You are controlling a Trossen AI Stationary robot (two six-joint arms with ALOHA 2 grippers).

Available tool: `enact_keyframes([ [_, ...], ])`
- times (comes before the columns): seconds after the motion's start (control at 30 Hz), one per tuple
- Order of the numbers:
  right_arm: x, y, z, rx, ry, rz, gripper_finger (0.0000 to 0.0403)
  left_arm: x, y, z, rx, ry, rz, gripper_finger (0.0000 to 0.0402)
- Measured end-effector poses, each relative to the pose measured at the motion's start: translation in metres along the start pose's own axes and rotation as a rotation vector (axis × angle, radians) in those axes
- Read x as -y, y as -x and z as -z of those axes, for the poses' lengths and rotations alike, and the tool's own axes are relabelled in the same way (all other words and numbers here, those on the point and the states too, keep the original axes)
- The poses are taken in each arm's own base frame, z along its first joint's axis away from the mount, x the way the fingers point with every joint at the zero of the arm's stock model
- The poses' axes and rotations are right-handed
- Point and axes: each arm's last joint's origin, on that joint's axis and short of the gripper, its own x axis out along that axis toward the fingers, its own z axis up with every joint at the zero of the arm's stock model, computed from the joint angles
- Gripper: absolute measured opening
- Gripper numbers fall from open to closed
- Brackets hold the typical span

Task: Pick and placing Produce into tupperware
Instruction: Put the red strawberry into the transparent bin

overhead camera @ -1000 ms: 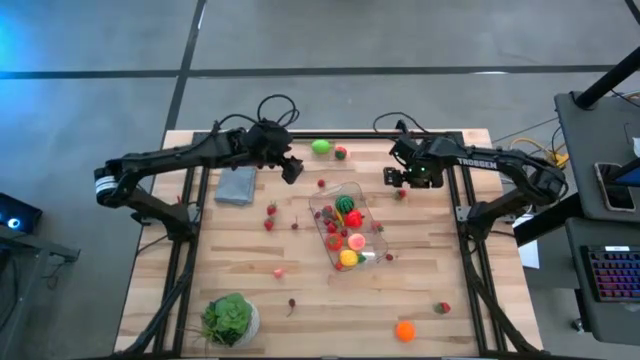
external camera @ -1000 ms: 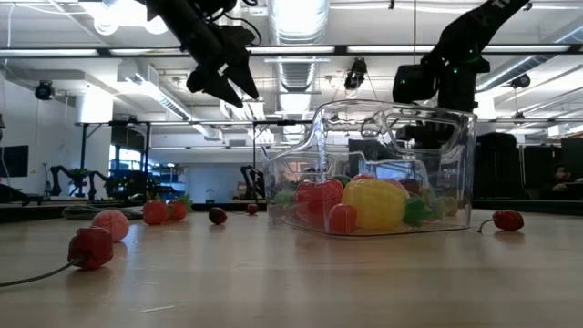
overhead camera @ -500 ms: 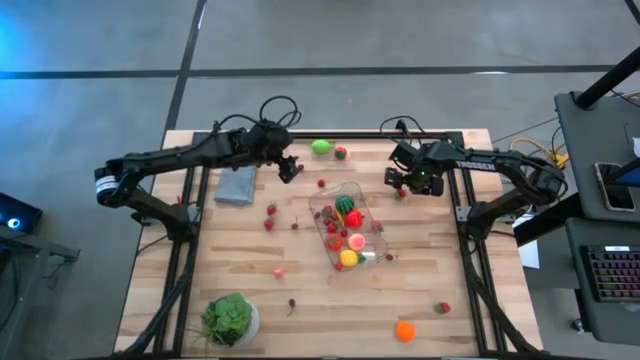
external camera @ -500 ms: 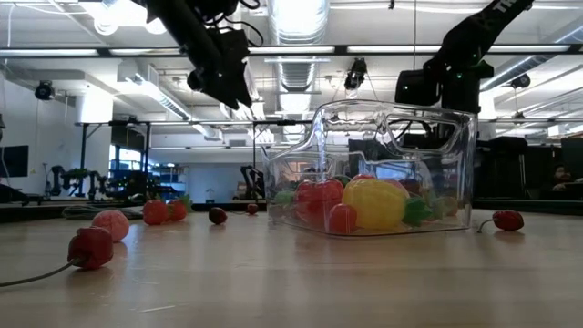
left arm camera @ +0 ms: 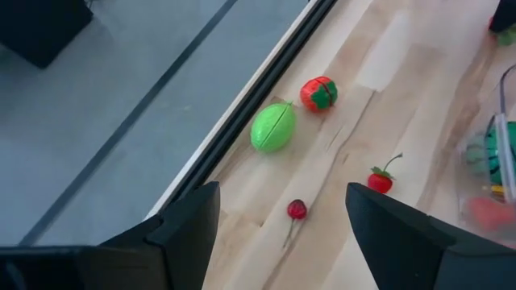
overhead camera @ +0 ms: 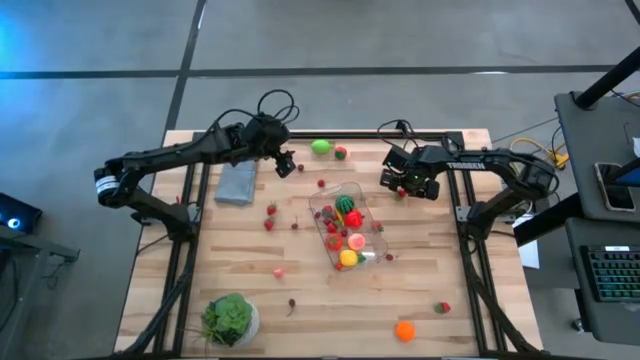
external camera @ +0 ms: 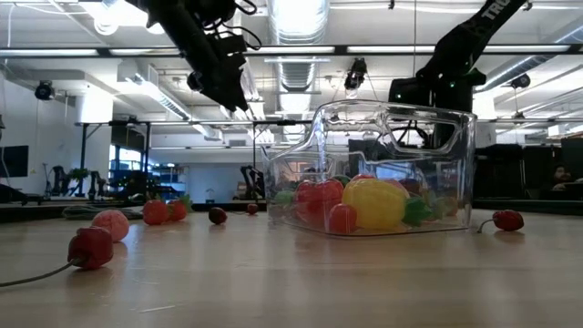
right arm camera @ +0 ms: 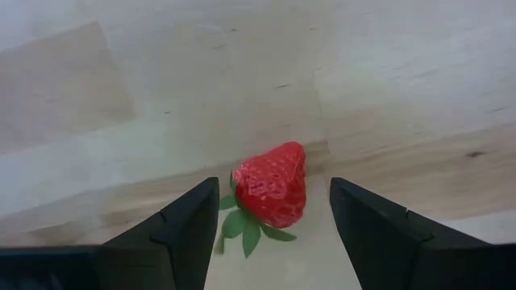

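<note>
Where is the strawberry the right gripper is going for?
The strawberry lies on the table between the open right gripper's fingers, just right of the tupperware's far end in the high view.

The clear rectangular plastic tupperware tub [overhead camera: 345, 229] sits mid-bench [overhead camera: 440, 270], fruit inside. A grey folded cloth [overhead camera: 237, 184] lies to its left, a leafy green head in a white bowl [overhead camera: 230, 318] at the near-left corner, an orange ball-shaped fruit [overhead camera: 404, 330] near-right, and a green oval fruit [overhead camera: 320, 147] at the far edge
</note>
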Motion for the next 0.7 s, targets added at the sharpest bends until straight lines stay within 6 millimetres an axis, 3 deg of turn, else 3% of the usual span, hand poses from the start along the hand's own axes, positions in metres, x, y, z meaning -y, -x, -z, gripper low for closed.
enact_keyframes([
  [0.3,-0.0023,-0.0099,0.0020,-0.049,-0.004,0.027,0.0192,-0.0017,-0.0005,0.0002,-0.002,-0.025,-0.004,0.0254],
  [0.7,-0.0050,-0.0087,0.0003,-0.022,0.054,0.024,0.0133,-0.0029,-0.0008,0.0003,-0.003,-0.019,-0.007,0.0254],
])
